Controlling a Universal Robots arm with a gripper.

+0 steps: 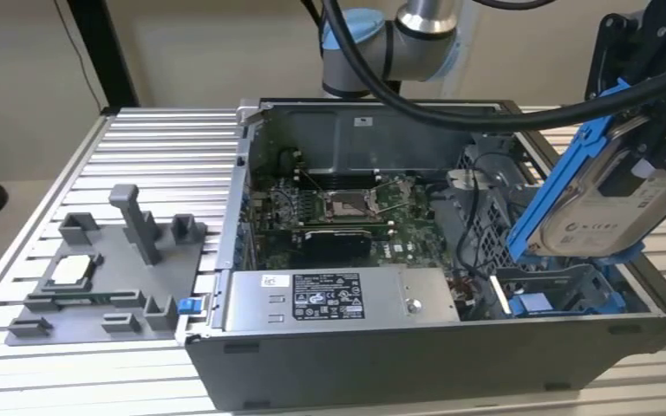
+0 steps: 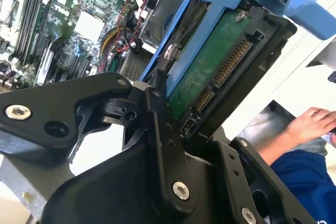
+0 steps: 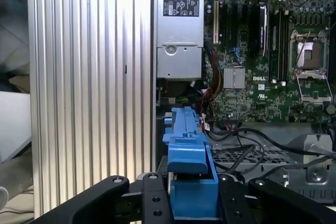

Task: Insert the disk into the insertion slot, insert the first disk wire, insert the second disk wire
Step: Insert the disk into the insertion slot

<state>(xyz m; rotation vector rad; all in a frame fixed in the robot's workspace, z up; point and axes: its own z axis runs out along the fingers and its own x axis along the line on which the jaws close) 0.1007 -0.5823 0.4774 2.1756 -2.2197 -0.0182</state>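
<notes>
My gripper (image 1: 636, 172) hangs over the open computer case's right end in the exterior view, shut on the disk (image 1: 605, 208). The disk is a silver drive in a blue carrier frame, tilted steeply, its lower end just above the case. In the second wrist view the black fingers (image 2: 157, 129) clamp the disk (image 2: 210, 72) on its green board side with the connector showing. In the first wrist view the blue carrier (image 3: 189, 150) sits between the fingers. The insertion slot (image 1: 558, 299), a grey bay with blue rails, lies below the disk. Loose cables (image 3: 247, 145) lie nearby; which are the disk wires I cannot tell.
A silver labelled power-supply box (image 1: 333, 299) fills the case's front; the motherboard (image 1: 345, 208) lies behind it. A grey fixture (image 1: 101, 277) stands on the slatted metal table (image 1: 148, 156) at the exterior view's left. A person's hand (image 2: 310, 121) appears beyond the case.
</notes>
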